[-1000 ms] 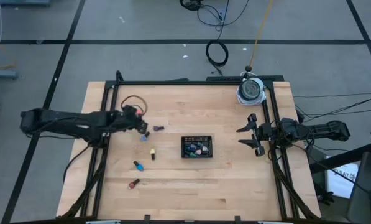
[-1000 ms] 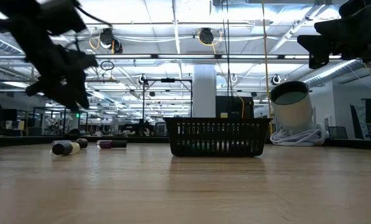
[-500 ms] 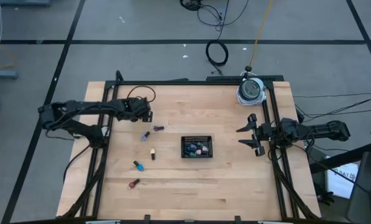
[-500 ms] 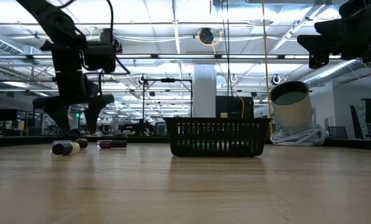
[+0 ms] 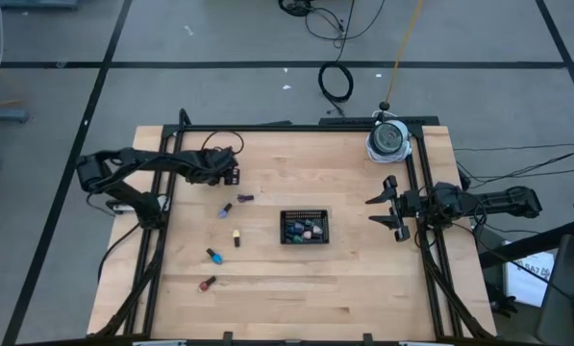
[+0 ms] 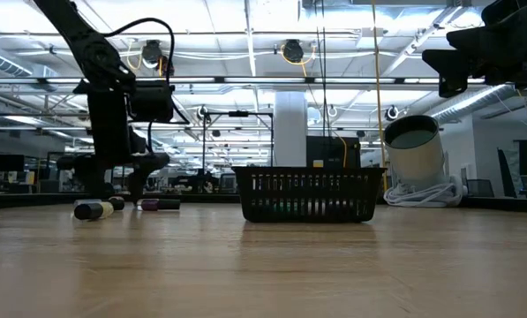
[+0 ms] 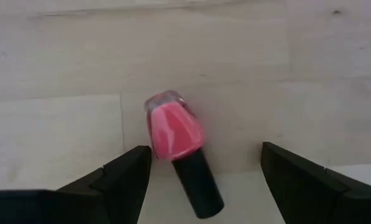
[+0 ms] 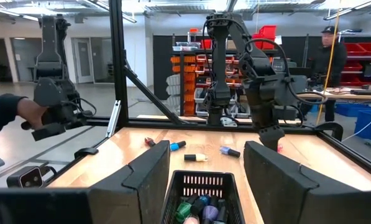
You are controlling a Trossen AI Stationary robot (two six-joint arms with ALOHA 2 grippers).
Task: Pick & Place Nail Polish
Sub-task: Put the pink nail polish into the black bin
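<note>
The left hand (image 5: 231,176) is held low over the far left part of the worktop (image 5: 354,288), with its fingers spread apart and nothing gripped yet. In the left wrist view a pink nail polish bottle (image 7: 180,151) is seen lying on its side on the wood, between the two open fingers (image 7: 117,180) but touching neither of them. The step in hand is judged to be the approach for picking this bottle.

Four more bottles are left loose on the worktop: a purple one (image 5: 243,198), a blue one (image 5: 224,209), a yellow one (image 5: 237,236) and a teal one (image 5: 212,255), with a red one (image 5: 208,284) nearer the front edge. Several bottles are already placed in the black mesh tray (image 5: 304,227) at the middle.

The right hand (image 5: 390,208) waits at the right edge, well apart from the tray, released and empty.

For the next move, the left hand should be lowered a little more and closed on the bottle body, since the bottle may roll away.
</note>
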